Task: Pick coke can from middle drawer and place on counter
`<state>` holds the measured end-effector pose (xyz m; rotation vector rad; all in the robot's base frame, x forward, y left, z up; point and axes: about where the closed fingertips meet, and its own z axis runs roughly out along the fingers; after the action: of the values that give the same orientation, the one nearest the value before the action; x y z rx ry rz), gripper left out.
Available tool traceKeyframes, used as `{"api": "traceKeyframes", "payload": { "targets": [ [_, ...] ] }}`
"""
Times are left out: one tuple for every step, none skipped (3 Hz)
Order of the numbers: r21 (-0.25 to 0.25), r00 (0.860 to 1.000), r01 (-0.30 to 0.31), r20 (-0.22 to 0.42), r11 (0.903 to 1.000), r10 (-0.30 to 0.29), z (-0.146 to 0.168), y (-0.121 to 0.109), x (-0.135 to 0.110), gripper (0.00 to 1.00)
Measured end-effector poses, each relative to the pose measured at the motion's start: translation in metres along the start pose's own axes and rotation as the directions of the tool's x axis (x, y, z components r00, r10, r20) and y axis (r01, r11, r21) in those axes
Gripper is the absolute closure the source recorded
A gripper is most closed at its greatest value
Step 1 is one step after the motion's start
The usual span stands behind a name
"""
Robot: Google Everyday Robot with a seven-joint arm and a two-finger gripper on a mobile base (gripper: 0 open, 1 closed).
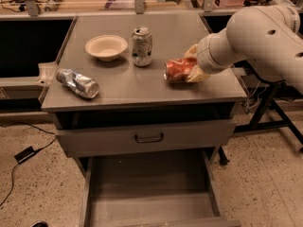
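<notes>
The small red-orange coke can with white lettering lies on its side on the broad matte grey tabletop of the drawer cabinet, toward that surface's right-hand front part. The gripper is opening around the coke can's right end, one pale yellowish finger behind the can and the other in front of it, and the thick white arm reaches in from the right of the can.

Left of the coke can and a little farther back stands an upright white-and-green patterned can, near it but apart. Farther left of the coke can sits a shallow cream bowl. Well to the left of the coke can, near the tabletop's front left corner, a shiny silver-blue can lies on its side. Bare grey surface runs behind and in front of the coke can.

Below the coke can, a grey drawer with a dark loop handle is closed. Under that, the wide grey metal middle drawer is pulled out, showing its plain floor. Speckled flooring surrounds the cabinet; dark stand legs are right of the coke can, below the arm.
</notes>
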<state>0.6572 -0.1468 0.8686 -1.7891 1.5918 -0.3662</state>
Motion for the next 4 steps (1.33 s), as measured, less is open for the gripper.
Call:
{"api": "traceKeyframes", "payload": {
  "targets": [
    [0.000, 1.000, 0.000, 0.000, 1.0000, 0.000, 0.000, 0.000, 0.000, 0.13],
    [0.000, 1.000, 0.000, 0.000, 1.0000, 0.000, 0.000, 0.000, 0.000, 0.00],
    [0.000, 1.000, 0.000, 0.000, 1.0000, 0.000, 0.000, 0.000, 0.000, 0.00],
    [0.030, 0.999, -0.043, 0.001, 0.9987, 0.043, -0.015, -0.007, 0.007, 0.00]
  ]
}}
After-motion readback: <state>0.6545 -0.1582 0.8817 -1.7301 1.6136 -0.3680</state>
